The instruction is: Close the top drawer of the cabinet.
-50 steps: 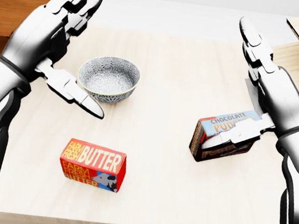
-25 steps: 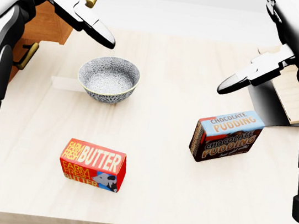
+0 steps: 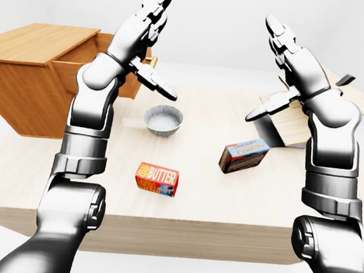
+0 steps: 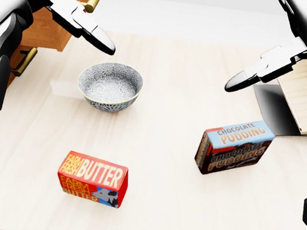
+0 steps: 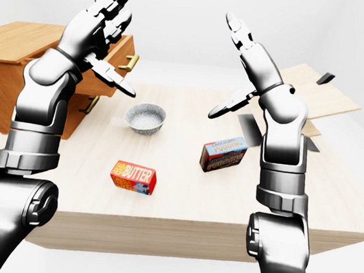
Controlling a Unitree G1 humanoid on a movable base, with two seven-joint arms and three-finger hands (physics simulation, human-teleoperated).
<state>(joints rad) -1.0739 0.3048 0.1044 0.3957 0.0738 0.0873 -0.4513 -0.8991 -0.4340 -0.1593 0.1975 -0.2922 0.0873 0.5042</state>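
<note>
Since the frame half a second earlier, little has been altered: the butter box (image 4: 93, 178) and the pudding box (image 4: 233, 147) are seen slightly lower in the head view, and the bowl (image 4: 110, 85) sits almost where it was (a small camera shift, since all three moved together). Both arms are kept raised over the table (image 3: 214, 205).

The left hand (image 3: 143, 31) is held high with its fingers extended upward and spread, nothing being gripped; its thumb is pointed down and to the right, above the bowl in the head view. The right hand (image 3: 287, 51) is likewise raised and splayed, its thumb pointed down and to the left, and nothing is held in it.

The cabinet (image 3: 28, 78) is placed at the left edge of the table. Its top drawer (image 5: 108, 60) is seen pulled out toward the table, with a brass handle (image 5: 130, 62) on its face; a second brass handle (image 4: 24, 60) is visible lower down on the cabinet in the head view. The left hand is seen in line with the drawer face in the eye views, but contact cannot be judged.

The patterned bowl stands upright near the cabinet. The butter box lies toward the bottom of the views, well apart from the pudding box, which is tilted. A pale wooden board (image 3: 301, 120) lies at the right.
</note>
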